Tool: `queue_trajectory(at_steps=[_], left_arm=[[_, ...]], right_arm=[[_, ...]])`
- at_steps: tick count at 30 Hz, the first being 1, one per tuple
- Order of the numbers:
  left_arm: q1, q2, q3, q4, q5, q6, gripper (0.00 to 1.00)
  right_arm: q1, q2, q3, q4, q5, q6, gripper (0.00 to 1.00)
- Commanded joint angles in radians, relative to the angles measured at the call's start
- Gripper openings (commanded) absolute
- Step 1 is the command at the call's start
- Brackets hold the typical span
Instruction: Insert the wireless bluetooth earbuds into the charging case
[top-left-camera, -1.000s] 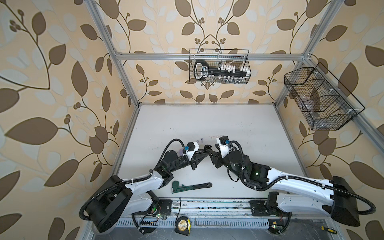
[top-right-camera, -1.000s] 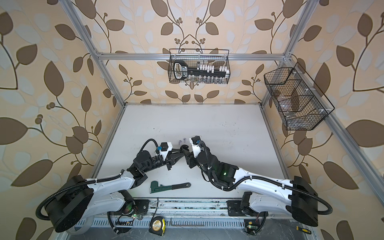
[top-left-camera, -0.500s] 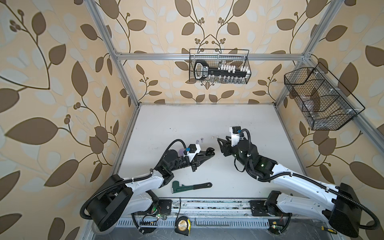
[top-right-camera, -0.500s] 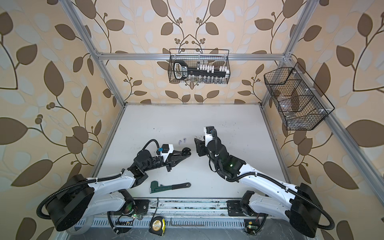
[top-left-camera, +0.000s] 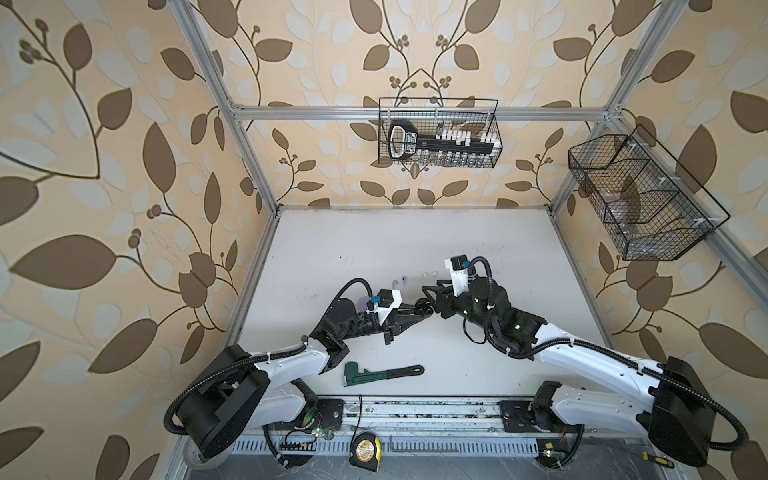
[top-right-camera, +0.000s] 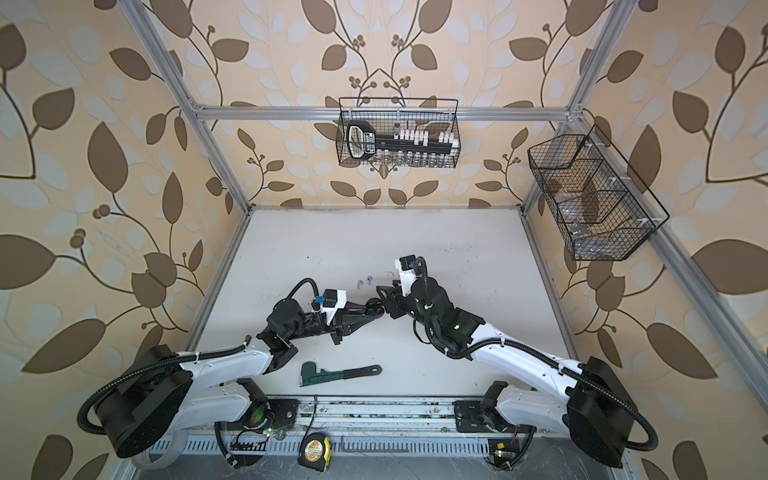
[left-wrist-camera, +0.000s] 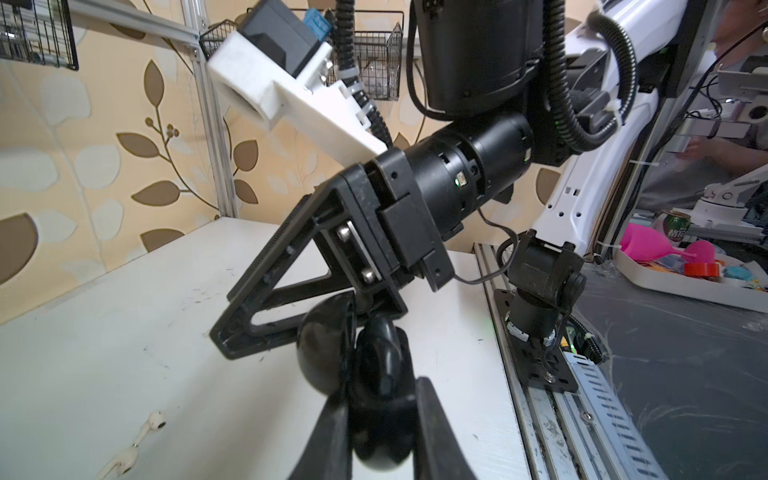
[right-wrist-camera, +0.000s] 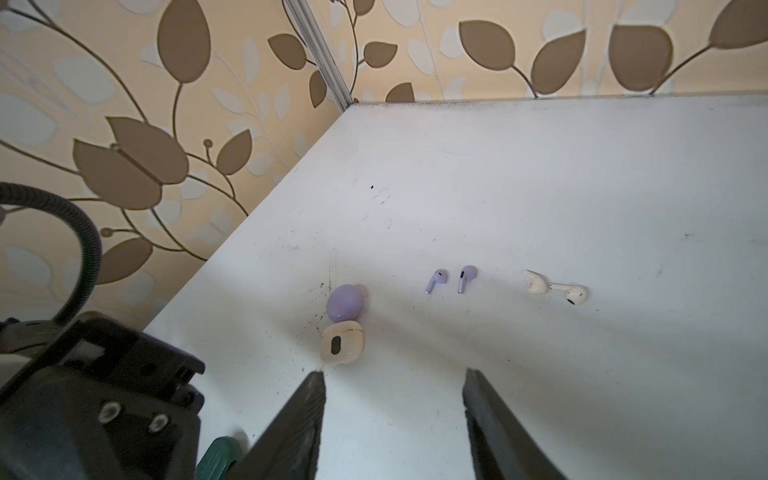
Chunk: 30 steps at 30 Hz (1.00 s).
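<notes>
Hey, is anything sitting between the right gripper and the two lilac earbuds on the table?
Nothing visible. In the right wrist view only bare table lies between the open right gripper and the lilac earbuds; the lilac case and white case sit off to one side, the white earbuds to the other.

At mid-frame the left hand (top-right-camera: 376, 312) and right hand (top-right-camera: 386, 300) meet tip to tip above the table (top-right-camera: 457, 257), the left clamped on a black case (top-right-camera: 372, 307). Two lilac earbuds (top-right-camera: 363, 282) lie just above them in the frame; a green wrench (top-right-camera: 336, 374) lies below.
</notes>
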<state>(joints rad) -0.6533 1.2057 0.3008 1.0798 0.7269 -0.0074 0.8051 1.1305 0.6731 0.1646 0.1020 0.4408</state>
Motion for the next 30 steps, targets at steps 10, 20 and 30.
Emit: queue_trajectory(at_steps=[10,20,30], left_arm=[[-0.002,0.042,0.043,0.021,-0.016,-0.023,0.0],[-0.002,0.077,0.056,0.046,-0.006,-0.058,0.0],[0.0,0.074,0.064,0.008,-0.052,-0.062,0.0]], right_arm=[[-0.003,-0.091,-0.098,0.221,-0.2,0.017,0.55],[-0.015,-0.14,-0.148,0.313,-0.29,0.032,0.56],[-0.017,-0.194,-0.152,0.236,-0.138,0.021,0.55]])
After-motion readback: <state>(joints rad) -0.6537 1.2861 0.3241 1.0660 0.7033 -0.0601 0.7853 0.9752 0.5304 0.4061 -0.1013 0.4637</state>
